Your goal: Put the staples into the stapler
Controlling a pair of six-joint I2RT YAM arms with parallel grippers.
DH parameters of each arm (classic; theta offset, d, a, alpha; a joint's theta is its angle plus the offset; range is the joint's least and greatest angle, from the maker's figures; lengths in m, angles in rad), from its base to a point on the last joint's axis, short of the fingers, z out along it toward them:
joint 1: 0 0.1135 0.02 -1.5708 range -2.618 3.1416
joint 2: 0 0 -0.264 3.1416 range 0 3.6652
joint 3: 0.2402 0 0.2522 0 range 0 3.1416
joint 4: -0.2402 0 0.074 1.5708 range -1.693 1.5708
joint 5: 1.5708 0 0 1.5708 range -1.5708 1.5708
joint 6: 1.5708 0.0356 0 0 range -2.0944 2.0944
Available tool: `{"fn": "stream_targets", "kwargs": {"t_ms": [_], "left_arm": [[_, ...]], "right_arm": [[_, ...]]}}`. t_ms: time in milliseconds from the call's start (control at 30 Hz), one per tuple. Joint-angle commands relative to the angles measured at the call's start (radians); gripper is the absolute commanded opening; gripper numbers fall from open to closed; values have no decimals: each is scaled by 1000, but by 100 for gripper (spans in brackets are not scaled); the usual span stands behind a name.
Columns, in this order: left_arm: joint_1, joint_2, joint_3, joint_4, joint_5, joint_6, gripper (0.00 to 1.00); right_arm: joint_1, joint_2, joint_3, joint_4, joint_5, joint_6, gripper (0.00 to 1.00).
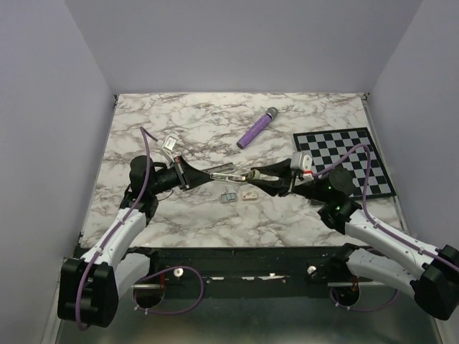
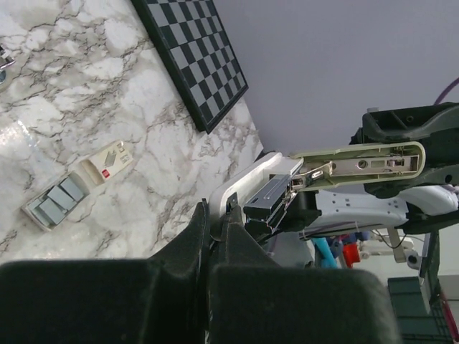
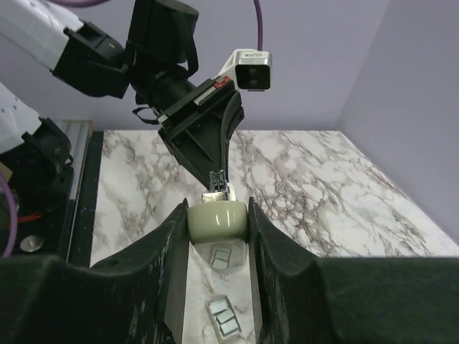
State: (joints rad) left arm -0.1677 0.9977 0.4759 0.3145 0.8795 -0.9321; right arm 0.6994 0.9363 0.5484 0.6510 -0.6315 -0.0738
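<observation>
Top external: plain lilac walls, marble table (image 1: 287, 215), checkerboard mat (image 1: 331, 143) at right. Left gripper (image 1: 206, 175) is shut beside the dark base end of the stapler (image 1: 231, 173); right gripper (image 1: 256, 175) pinches its beige lid. Held midair, likely spread open to expose the rail. Staples (image 1: 228, 196) lie on the table just beneath, ungripped.

- Light: even, diffuse, moderately bright, from overhead.
- Shadows: soft and faint on table (image 1: 215, 122).
- Glare: pale sheen on table, left wrist view.
- Focus: near jaws soft in wrist views; top view sharp.
</observation>
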Motion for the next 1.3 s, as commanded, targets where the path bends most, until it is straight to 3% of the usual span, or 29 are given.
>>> {"fn": "stream_targets", "kwargs": {"t_ms": [0, 100, 200, 433, 567, 667, 733, 867, 1067, 1267], "left_arm": [[53, 7, -79, -3, -270, 50, 4], [53, -19, -86, -55, -295, 94, 18], [53, -77, -76, -129, -347, 139, 43], [53, -238, 64, -392, -500, 412, 62], [53, -344, 110, -364, -481, 547, 71], [50, -422, 99, -255, -342, 642, 81], [42, -450, 93, -183, -210, 693, 85], [-27, -459, 96, -114, -108, 771, 86], [-216, -383, 168, -153, -51, 959, 85], [-343, -262, 253, -186, -68, 1032, 80]], "right_arm": [[-21, -56, 44, 535, -76, 196, 1], [-34, -56, 47, 532, -73, 177, 1], [-38, -54, 59, 423, -89, 102, 1], [-40, -37, 116, 107, -132, -36, 1], [-40, -24, 131, 52, -143, -70, 1], [-40, -2, 142, 18, -149, -81, 1], [-40, 18, 154, 0, -175, -83, 1], [-40, 42, 170, -11, -234, -72, 1], [-40, 65, 192, -33, -307, -66, 1], [-38, 78, 202, -47, -344, -64, 1]]}}
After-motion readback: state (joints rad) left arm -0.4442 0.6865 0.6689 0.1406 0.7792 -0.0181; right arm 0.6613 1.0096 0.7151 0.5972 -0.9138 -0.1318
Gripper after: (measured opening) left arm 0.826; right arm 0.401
